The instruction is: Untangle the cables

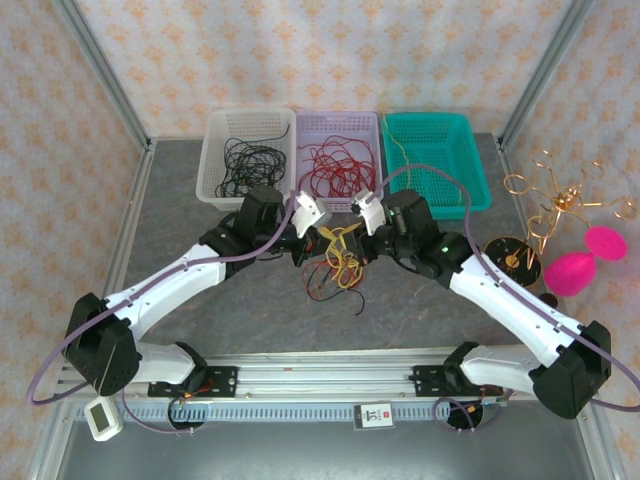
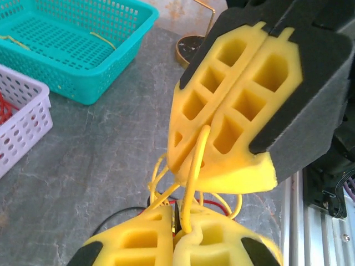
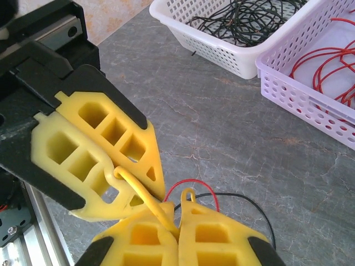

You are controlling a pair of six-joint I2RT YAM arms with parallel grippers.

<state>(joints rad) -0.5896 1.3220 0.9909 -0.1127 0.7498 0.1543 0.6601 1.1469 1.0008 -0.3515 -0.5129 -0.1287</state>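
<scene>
Mid-table, just near of the basket row, the cables (image 1: 340, 268) sit as a small red/yellow/black knot on the table (image 1: 260, 310), yellow part raised into the fingers. Both grippers are on the same yellow strand (image 2: 194, 166): left gripper (image 2: 176, 224) pressed together on it, right gripper (image 2: 186, 163) likewise clamped, tips almost touching. Likely reason: two pinch points close together let the arms draw yellow out while red and black hang back. Baskets look colour-sorted: white basket (image 1: 250, 111) holds black, lavender basket (image 1: 338, 115) red, teal basket (image 1: 430, 117) one yellow, so this strand probably belongs far right. Top view gives layout but not the grip. Wrist views show the strand running jaw to jaw, and right wrist adds a red loop (image 3: 191, 185) and black wire (image 3: 244, 200) trailing below.
</scene>
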